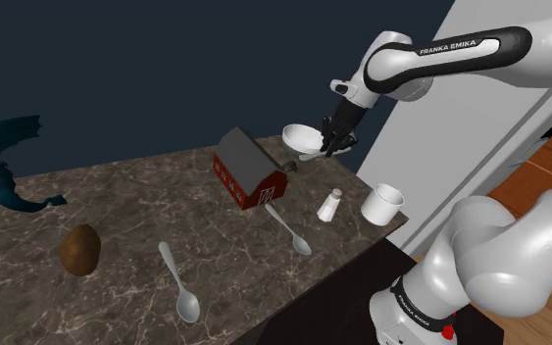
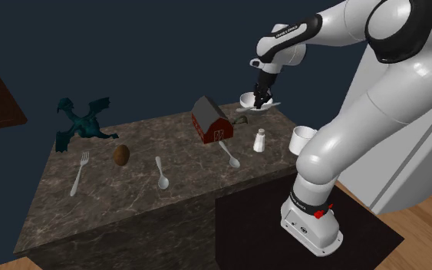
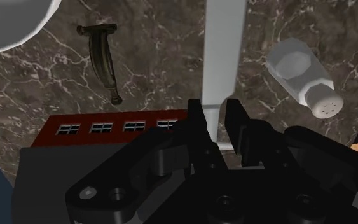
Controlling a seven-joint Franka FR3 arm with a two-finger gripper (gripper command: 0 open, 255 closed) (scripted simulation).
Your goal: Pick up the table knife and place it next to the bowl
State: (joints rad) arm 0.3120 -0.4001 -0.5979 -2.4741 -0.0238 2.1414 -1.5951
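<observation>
End effector: pinching the table knife near its middle, above the counter.
Table knife: pale grey, held aloft near the white bowl.
Neighbours: red barn, salt shaker.

Home kitchen: stone counter w/ spoon, fork, salt shaker, mug; wood floor.
</observation>
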